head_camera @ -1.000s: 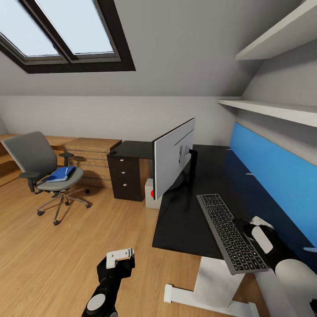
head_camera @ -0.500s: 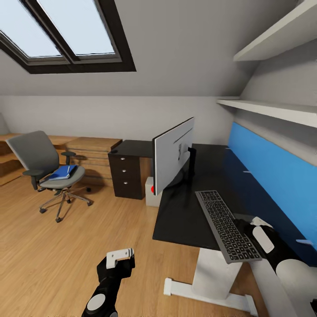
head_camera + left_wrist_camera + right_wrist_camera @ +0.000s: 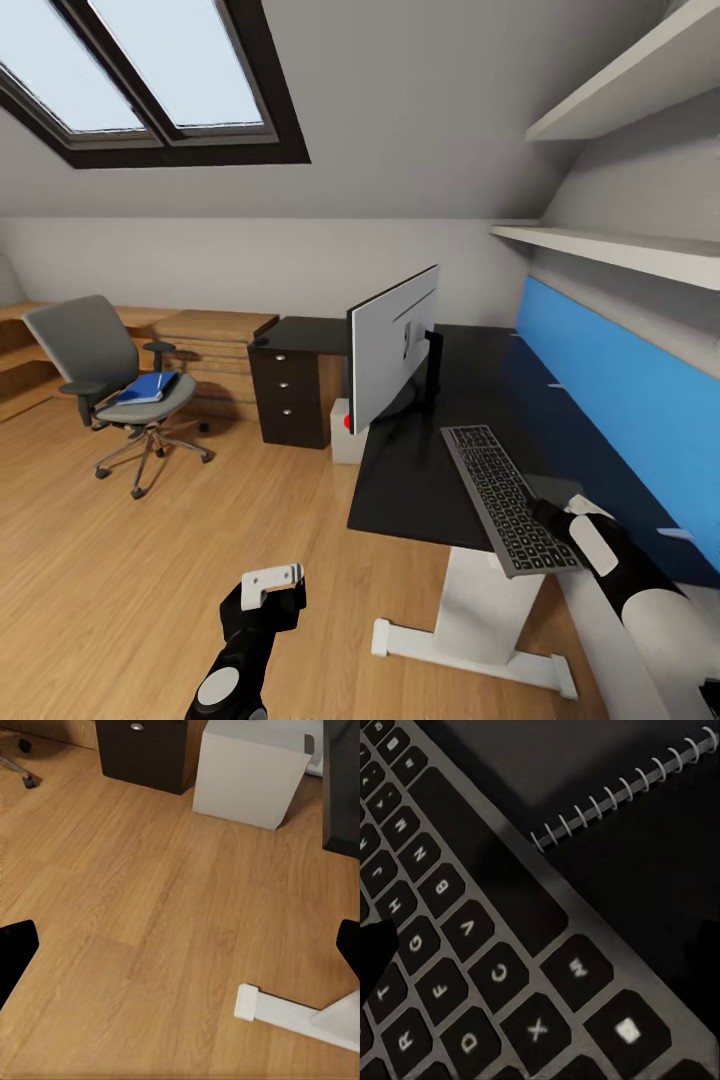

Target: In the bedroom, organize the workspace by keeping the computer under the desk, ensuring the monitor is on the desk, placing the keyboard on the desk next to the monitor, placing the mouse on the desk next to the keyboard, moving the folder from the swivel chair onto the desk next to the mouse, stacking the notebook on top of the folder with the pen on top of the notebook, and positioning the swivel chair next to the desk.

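The silver-grey keyboard (image 3: 500, 495) lies on the black desk (image 3: 420, 480), its near end hanging over the front edge. My right gripper (image 3: 548, 512) hovers close over its near right part, open, fingers wide apart above the keys (image 3: 472, 945). A wire spiral binding (image 3: 622, 791) lies on the dark top beside the keyboard. The monitor (image 3: 392, 355) stands on the desk, silver back toward me. The grey computer (image 3: 343, 432) (image 3: 251, 769) sits on the floor by the desk. The blue folder (image 3: 148, 388) lies on the swivel chair (image 3: 90, 350) far left. My left gripper (image 3: 272, 580) hangs open over the floor.
A black drawer unit (image 3: 290, 400) (image 3: 146, 750) stands beside the computer. The desk's white leg (image 3: 480, 610) and foot (image 3: 285, 1009) stand on the wood floor. A blue panel (image 3: 600, 370) and wall shelves (image 3: 620, 250) back the desk. Oak shelves and drawers line the far wall.
The whole picture has shifted: the camera has drawn back a little, so the desk and chair sit slightly higher and farther. Both arms keep their places; the right gripper stays at the keyboard.
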